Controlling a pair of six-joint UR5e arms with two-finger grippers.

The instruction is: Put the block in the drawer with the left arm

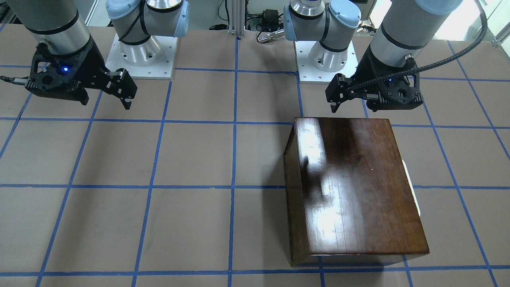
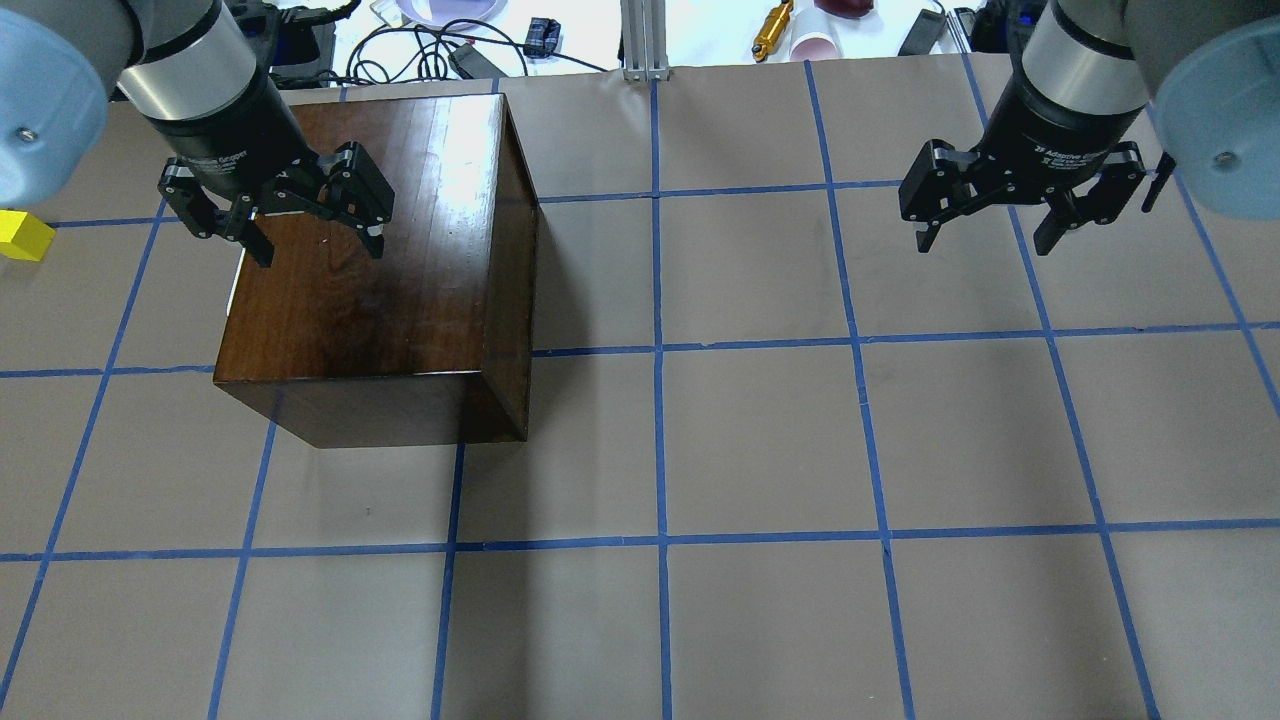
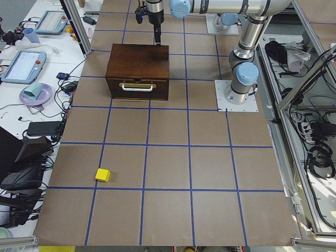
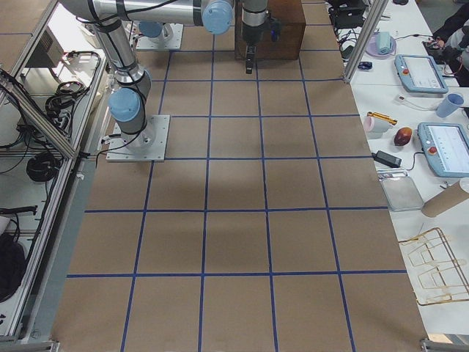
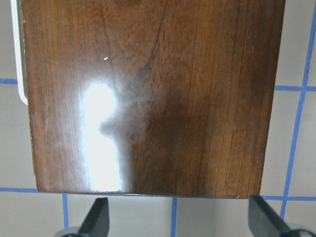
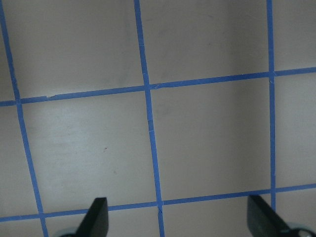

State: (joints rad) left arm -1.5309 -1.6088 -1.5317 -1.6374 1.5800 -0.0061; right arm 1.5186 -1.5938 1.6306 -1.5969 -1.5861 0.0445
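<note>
The small yellow block [image 2: 22,237] lies on the table at the far left, well apart from the cabinet; it also shows in the exterior left view [image 3: 103,175]. The glossy dark-brown cabinet [image 2: 380,260] stands with its drawer [image 3: 137,86] shut, white handle to the outside. My left gripper [image 2: 318,250] is open and empty, hovering above the cabinet's top near its edge toward the arm bases. The left wrist view shows the cabinet top [image 5: 148,98] below the spread fingers. My right gripper [image 2: 982,245] is open and empty above bare table.
The table is brown paper with a blue tape grid [image 2: 655,350]. The arm bases [image 1: 139,56] stand at the robot's edge. Cables, tablets and small items [image 3: 31,94] lie on the side bench beyond the table's far edge.
</note>
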